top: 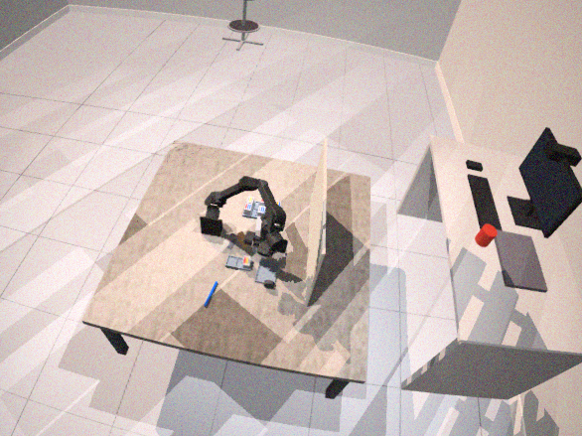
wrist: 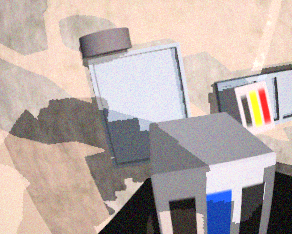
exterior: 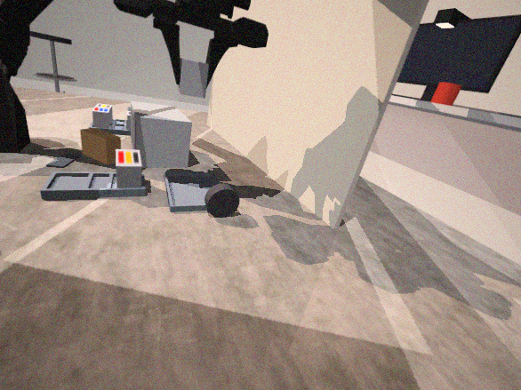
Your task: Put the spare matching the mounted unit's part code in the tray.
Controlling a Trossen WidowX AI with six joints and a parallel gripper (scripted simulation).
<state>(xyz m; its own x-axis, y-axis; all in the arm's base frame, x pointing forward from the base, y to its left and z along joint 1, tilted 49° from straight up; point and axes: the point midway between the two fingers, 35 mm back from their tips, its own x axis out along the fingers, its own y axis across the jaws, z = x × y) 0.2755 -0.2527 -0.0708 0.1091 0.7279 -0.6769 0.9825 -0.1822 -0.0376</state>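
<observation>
My gripper (exterior: 193, 83) (wrist: 198, 180) is shut on a grey block (exterior: 192, 71) (wrist: 215, 132), held high above the table. In the wrist view its white face shows black, blue and black stripes. The shallow grey tray (top: 265, 274) (exterior: 172, 201) (wrist: 183, 82) lies lower down, beyond the block in the wrist view, partly shadowed. A spare (top: 246, 261) (exterior: 129, 172) (wrist: 255, 106) with red, yellow and black stripes stands in the near rack (top: 232, 262) (exterior: 68, 190). Another spare (exterior: 102, 116) with coloured dots stands in the far rack. No back code is readable.
A black cylinder (top: 269, 284) (exterior: 222, 200) (wrist: 105, 43) touches the tray's corner. A large grey box (exterior: 164, 143) and a brown block (exterior: 100, 146) stand behind. A tall leaning panel (top: 317, 232) (exterior: 289, 83) stands to the right. A blue stick (top: 211, 294) lies near the front.
</observation>
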